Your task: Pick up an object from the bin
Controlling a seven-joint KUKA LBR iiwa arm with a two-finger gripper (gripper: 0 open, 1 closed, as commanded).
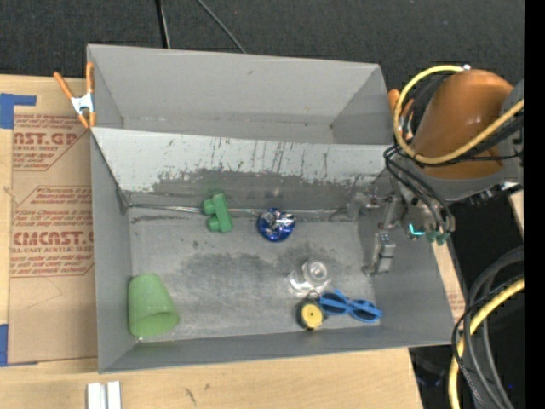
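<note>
You have: even, moderately bright, diffuse light; bin [230, 92] walls pale, floor duller; shadows soft and faint; small glints on the shiny blue object [276, 225].

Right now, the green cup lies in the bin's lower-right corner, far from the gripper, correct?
No. The camera view shows the green cup lying in the lower-left corner of the bin. It is indeed far from the gripper, which is at the right side.

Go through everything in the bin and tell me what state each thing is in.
Green cup: lying on its side, front left corner.
Green block: lying flat by the back wall.
Blue shiny ball: loose near the back wall.
Clear piece: loose on the floor.
Blue and yellow tool: lying flat by the front wall.
Hand: at the bin's right side, touching none.
</note>
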